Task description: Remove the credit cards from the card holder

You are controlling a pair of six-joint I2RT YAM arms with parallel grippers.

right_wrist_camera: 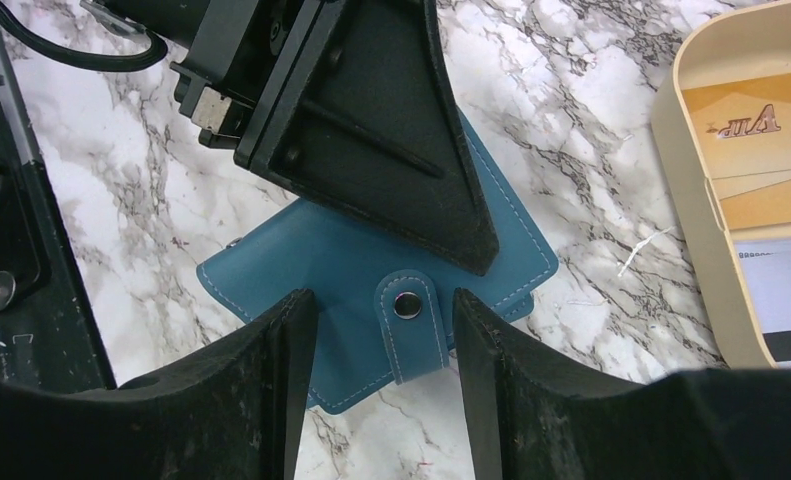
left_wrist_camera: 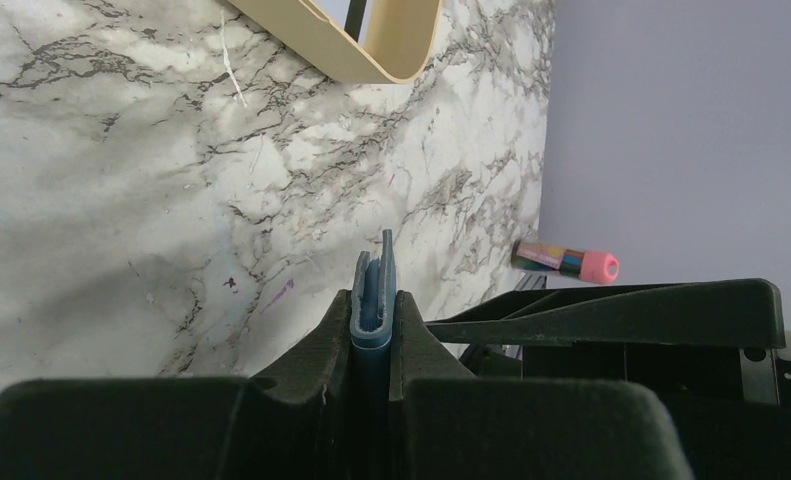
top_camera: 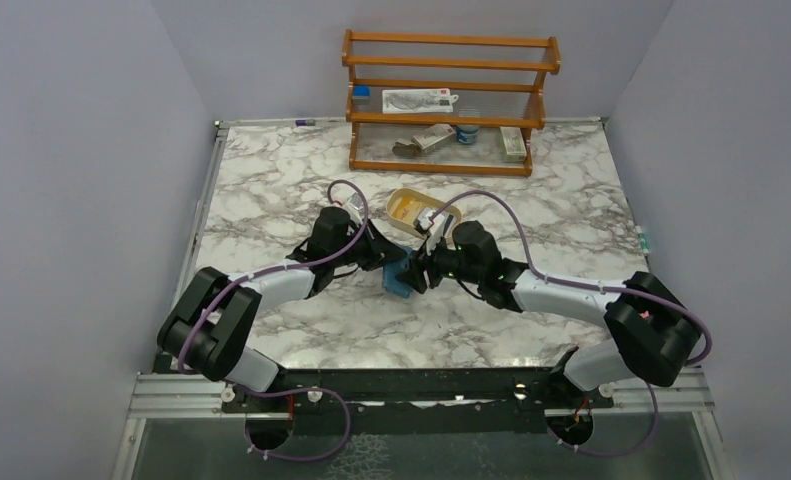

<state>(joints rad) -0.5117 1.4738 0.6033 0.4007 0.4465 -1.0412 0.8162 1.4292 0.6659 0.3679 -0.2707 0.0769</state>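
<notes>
Closed card holder point(right_wrist_camera: 371, 260) hung above the marble bench's centre. Left pincer point(left_wrist_camera: 373, 330) pinched one edge. Right pincer point(right_wrist_camera: 386, 330) stood spread astride the snap tab point(right_wrist_camera: 411, 325). Step in hand: unsnapping. Next move: pinch the tab, pull it free.

Both arms were stretched in toward the card holder point(top_camera: 401, 274) above mid-table, elbows bowed outward. Left gripper point(left_wrist_camera: 373, 330) came at it from the left, fingers pinched tight on its edge. Right gripper point(right_wrist_camera: 383, 330) sat just right of it, fingers point(right_wrist_camera: 271, 380) apart, straddling the snap tab without touching.
</notes>
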